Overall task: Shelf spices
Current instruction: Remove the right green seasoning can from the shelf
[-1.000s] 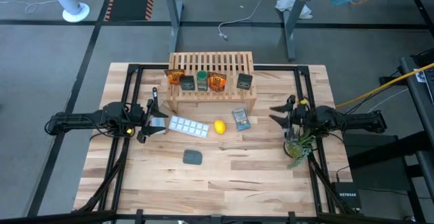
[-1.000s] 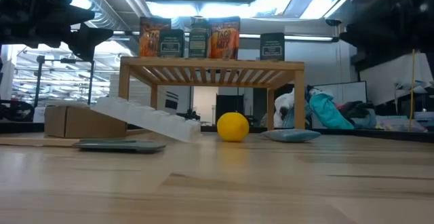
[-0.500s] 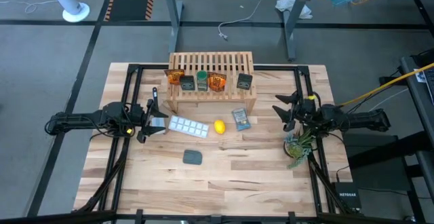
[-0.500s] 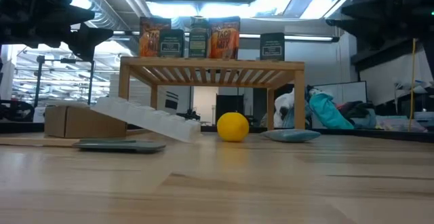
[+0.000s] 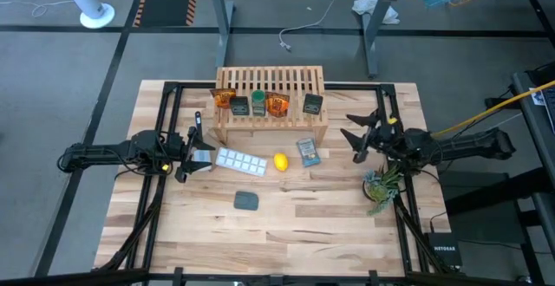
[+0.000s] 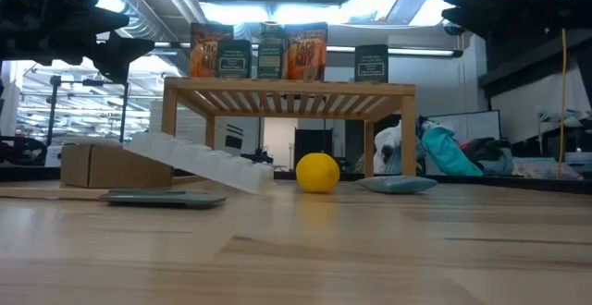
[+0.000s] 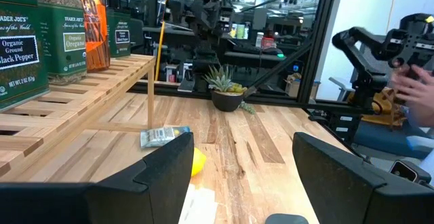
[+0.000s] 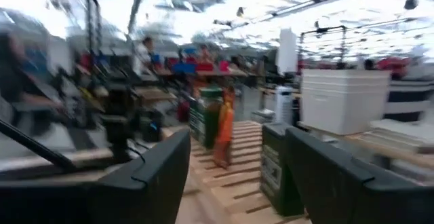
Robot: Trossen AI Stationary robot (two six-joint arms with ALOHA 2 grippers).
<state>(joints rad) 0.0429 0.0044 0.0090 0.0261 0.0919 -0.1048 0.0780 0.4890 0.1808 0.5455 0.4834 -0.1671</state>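
Observation:
The light wooden shelf (image 5: 270, 85) stands at the table's far middle. Five spices stand on its top board: an orange-brown packet (image 5: 224, 98), a dark box (image 5: 239, 106), the green-lidded jar (image 5: 258, 104), a second packet (image 5: 277, 106) and a second dark box (image 5: 313, 105). In the low view they line the shelf top (image 6: 289, 88). My left gripper (image 5: 192, 146) hovers open just left of the shelf, and its wrist view looks along the boxes (image 7: 20, 54). My right gripper (image 5: 354, 137) hangs open to the right of the shelf, pointing at it (image 8: 237, 176).
In front of the shelf lie a white segmented tray (image 5: 241, 160), a yellow lemon (image 5: 280, 161) and a blue-grey flat packet (image 5: 307, 152). A dark grey pad (image 5: 246, 200) lies nearer the middle. A small potted plant (image 5: 380, 186) stands under the right arm. The near half of the table is bare wood.
My right gripper has moved a little toward the table's left and far edge, closer to the shelf's right end, and has risen in the low view. It has stayed open. The spices and the left arm have kept still.

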